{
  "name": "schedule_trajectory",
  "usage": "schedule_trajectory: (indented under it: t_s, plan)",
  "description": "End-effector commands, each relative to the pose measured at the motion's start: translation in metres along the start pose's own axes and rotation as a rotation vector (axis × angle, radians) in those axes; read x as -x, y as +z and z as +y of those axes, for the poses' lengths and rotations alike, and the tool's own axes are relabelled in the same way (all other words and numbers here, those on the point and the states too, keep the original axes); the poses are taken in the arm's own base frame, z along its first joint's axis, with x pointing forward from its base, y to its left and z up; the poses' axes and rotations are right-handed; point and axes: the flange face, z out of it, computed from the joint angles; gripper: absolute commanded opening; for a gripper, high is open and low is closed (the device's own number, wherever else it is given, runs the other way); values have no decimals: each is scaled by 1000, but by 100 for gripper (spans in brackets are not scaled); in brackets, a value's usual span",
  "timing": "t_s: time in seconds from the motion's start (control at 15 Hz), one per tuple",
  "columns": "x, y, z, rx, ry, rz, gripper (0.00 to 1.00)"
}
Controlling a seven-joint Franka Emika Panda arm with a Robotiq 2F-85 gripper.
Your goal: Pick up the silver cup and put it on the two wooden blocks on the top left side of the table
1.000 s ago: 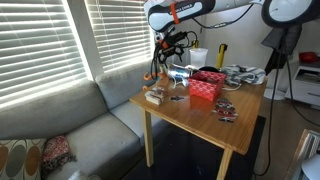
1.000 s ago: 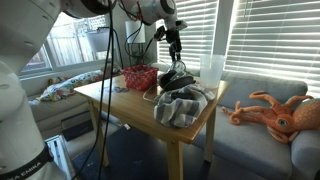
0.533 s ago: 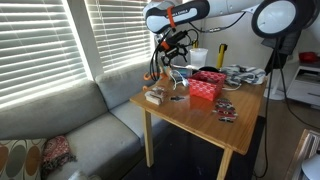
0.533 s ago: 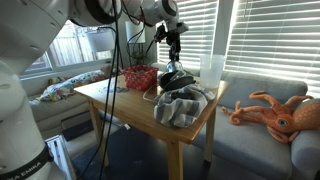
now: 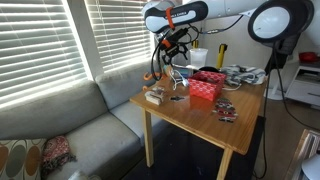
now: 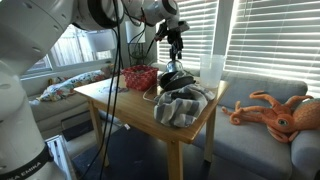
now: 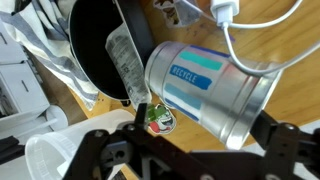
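The silver cup (image 7: pixel 205 85) lies on its side on the light-wood table (image 7: pixel 290 60), with a blue label facing up. In an exterior view it shows as a small grey cylinder (image 5: pixel 180 73) beside the red basket. My gripper (image 7: pixel 208 125) is open just above it, one finger on each side of the cup's end, the left finger clearly apart from it. The gripper also shows in both exterior views (image 5: pixel 172 60) (image 6: pixel 176 58). The two wooden blocks (image 5: pixel 154 97) sit at the table's corner nearest the sofa, with nothing on them.
A black pan (image 7: pixel 95 50) and a white cable (image 7: pixel 240 30) lie right next to the cup. A red basket (image 5: pixel 206 85), a pale cup (image 5: pixel 199 58), a grey cloth (image 6: pixel 180 105) and small items (image 5: pixel 226 108) also stand on the table.
The arm has shifted slightly over the cup; the gripper stays open and the cup has not moved.
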Motion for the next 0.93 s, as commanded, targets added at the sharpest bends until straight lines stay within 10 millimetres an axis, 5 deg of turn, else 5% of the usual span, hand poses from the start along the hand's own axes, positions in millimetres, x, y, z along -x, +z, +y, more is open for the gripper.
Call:
schedule_trajectory:
  t_s: [0.0, 0.67, 0.87]
  plan:
    - [-3, -3, -7, 8, -68, 32, 71]
    - [2, -29, 1, -12, -107, 71, 6]
    - [7, -42, 7, -23, -115, 81, 0]
